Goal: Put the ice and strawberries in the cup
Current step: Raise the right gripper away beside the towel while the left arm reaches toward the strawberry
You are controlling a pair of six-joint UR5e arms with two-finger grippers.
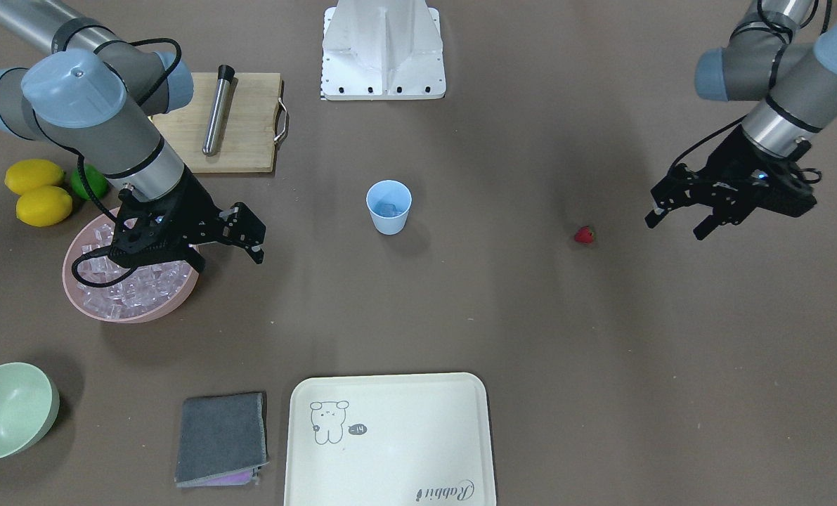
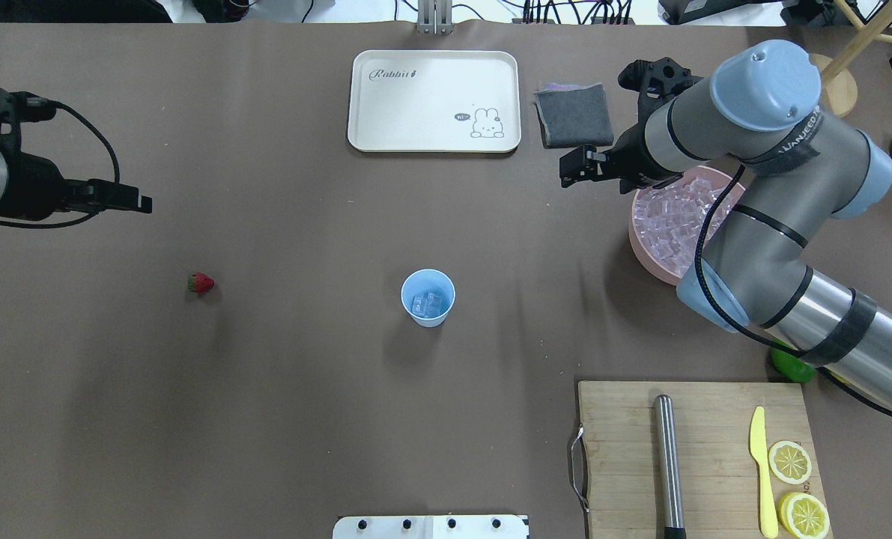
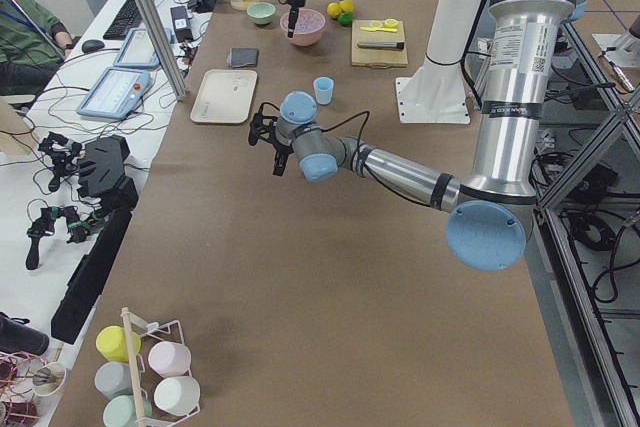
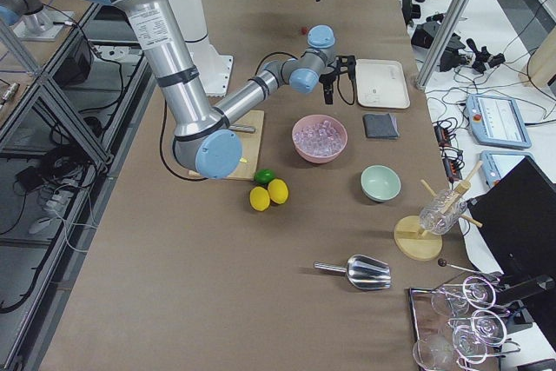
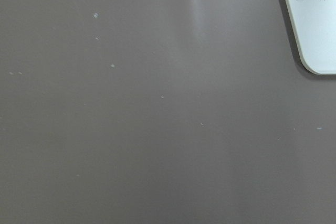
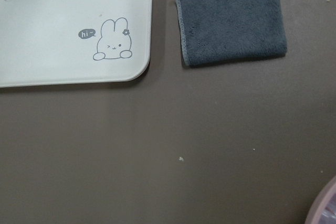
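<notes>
1. Ice [image 2: 428, 302] is seen inside the light-blue cup [image 2: 428, 297], which is stood upright near the middle of the worktop [image 2: 303, 389], where it can be reached by either arm; the ice part of the task is judged at least begun.
2. Loose ice [image 1: 130, 284] is heaped in the pink bowl [image 2: 640, 254] on the robot's right, so that supply is served by the right arm.
3. The right gripper [image 1: 227, 258] is held in the air just beside the bowl, its fingers spread with nothing between them; no cube is being carried.
4. The strawberry [image 1: 585, 235] is found lying on the bare worktop, well apart from the cup, on the left arm's side, and is not yet in the cup.
5. The left gripper [image 1: 675, 226] is hung above the worktop near the strawberry, fingers parted and empty, a pose judged to suit a pick from above.
6. A gentle, centred closing is judged to be needed, since so small and rounded a piece could be nudged aside or squeezed out, and the cup's narrow mouth must be met squarely.
</notes>
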